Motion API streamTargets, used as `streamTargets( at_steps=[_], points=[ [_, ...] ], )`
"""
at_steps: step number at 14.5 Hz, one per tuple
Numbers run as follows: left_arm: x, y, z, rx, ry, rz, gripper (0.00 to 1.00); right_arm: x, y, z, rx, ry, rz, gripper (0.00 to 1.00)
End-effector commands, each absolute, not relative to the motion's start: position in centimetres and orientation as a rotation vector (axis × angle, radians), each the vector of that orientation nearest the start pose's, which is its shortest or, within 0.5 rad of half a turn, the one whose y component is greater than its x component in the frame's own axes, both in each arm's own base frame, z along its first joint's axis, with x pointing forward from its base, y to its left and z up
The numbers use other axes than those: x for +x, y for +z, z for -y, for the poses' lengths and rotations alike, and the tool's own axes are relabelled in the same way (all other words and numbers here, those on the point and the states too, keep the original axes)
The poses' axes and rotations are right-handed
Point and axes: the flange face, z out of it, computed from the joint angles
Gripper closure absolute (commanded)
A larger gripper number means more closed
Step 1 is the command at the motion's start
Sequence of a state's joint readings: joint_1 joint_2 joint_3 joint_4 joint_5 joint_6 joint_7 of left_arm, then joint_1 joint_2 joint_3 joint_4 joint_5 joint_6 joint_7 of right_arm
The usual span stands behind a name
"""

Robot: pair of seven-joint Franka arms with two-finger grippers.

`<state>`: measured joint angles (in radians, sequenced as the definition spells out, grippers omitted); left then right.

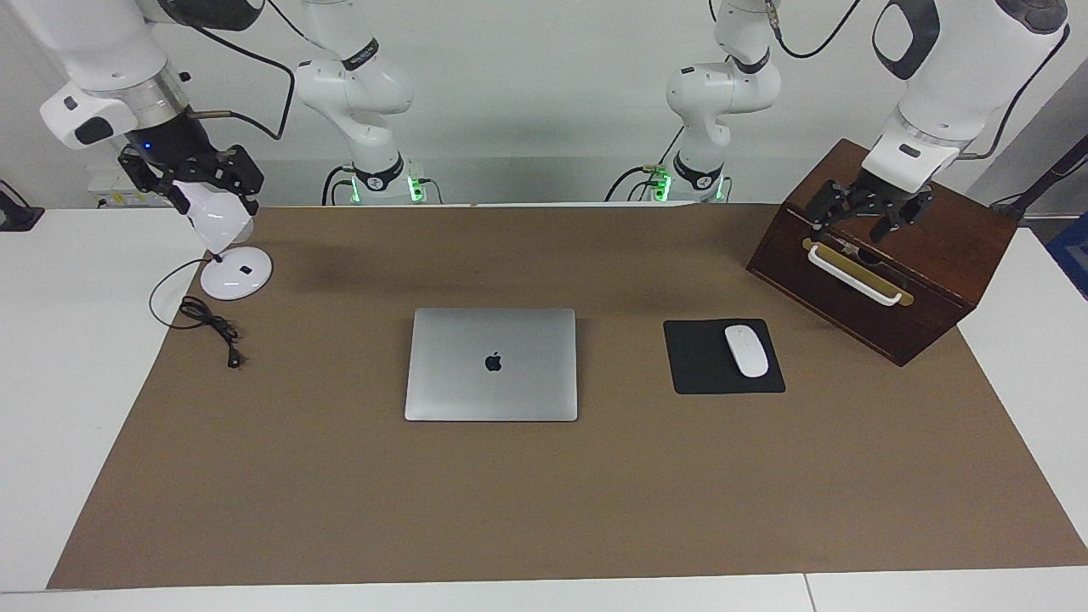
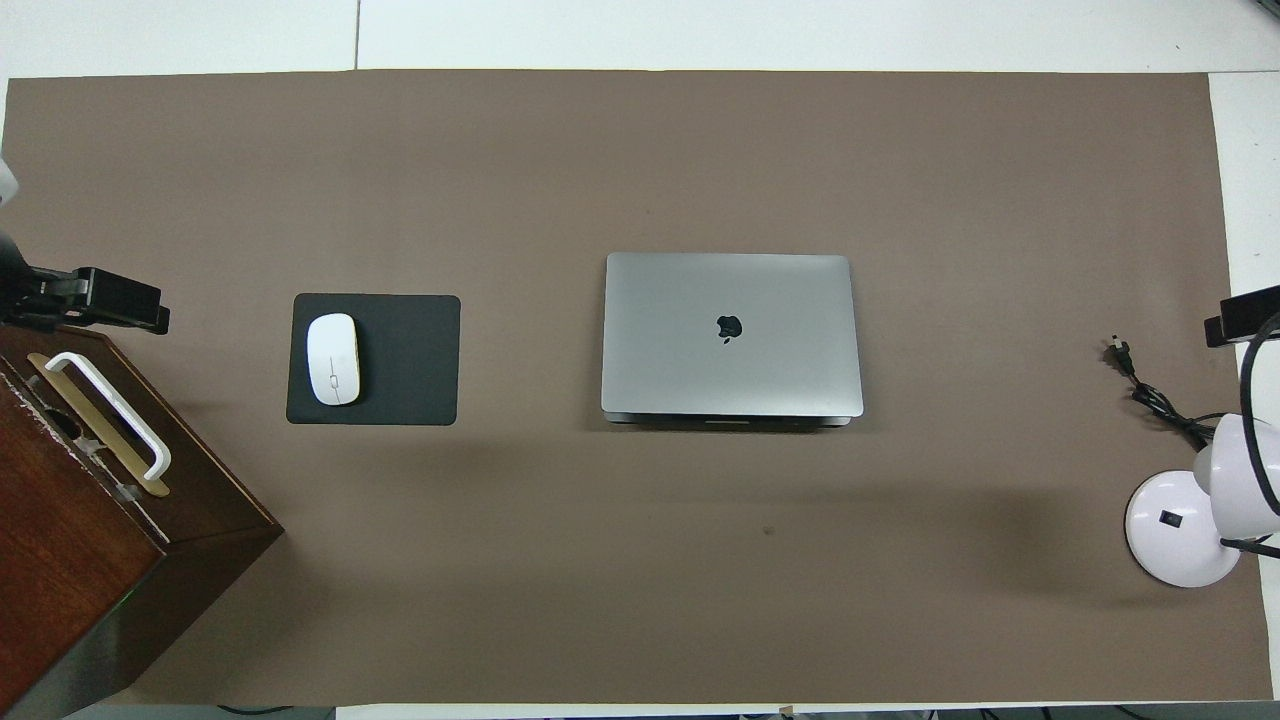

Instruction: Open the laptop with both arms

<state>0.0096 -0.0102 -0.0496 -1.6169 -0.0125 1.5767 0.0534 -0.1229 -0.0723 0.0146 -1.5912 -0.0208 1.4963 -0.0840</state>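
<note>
The silver-grey laptop (image 1: 491, 364) lies closed in the middle of the brown mat, apple logo up; it also shows in the overhead view (image 2: 730, 333). My left gripper (image 1: 860, 219) hangs open and empty over the front of the wooden box, above its white handle, far from the laptop. In the overhead view the left gripper (image 2: 100, 298) shows at the picture's edge. My right gripper (image 1: 204, 189) hangs open and empty over the white desk lamp at the right arm's end of the table. Only its tip shows in the overhead view (image 2: 1243, 315).
A dark wooden box (image 1: 901, 255) with a white handle stands at the left arm's end. A black mouse pad (image 1: 701, 374) with a white mouse (image 1: 745, 350) lies between box and laptop. A white lamp (image 1: 235, 274) and its black cord (image 1: 208, 323) sit at the right arm's end.
</note>
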Motion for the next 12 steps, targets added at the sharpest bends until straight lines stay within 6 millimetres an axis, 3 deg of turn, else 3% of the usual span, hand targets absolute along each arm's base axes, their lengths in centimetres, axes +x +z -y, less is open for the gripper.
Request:
streamTargets(
  at_steps=[1, 7, 12],
  points=[
    [55.1, 60.9, 2.1, -3.135, 0.031, -0.132, 0.00, 51.2, 65.7, 6.9, -3.165, 0.020, 0.004, 0.00],
    [55.1, 61.1, 1.9, -3.134, 0.024, -0.128, 0.00, 51.0, 66.0, 6.5, -3.161, 0.016, 0.010, 0.00],
    [55.0, 61.5, 2.0, -3.126, 0.012, -0.125, 0.00, 50.6, 65.8, 7.7, -3.147, 0.031, -0.025, 0.00]
  ],
)
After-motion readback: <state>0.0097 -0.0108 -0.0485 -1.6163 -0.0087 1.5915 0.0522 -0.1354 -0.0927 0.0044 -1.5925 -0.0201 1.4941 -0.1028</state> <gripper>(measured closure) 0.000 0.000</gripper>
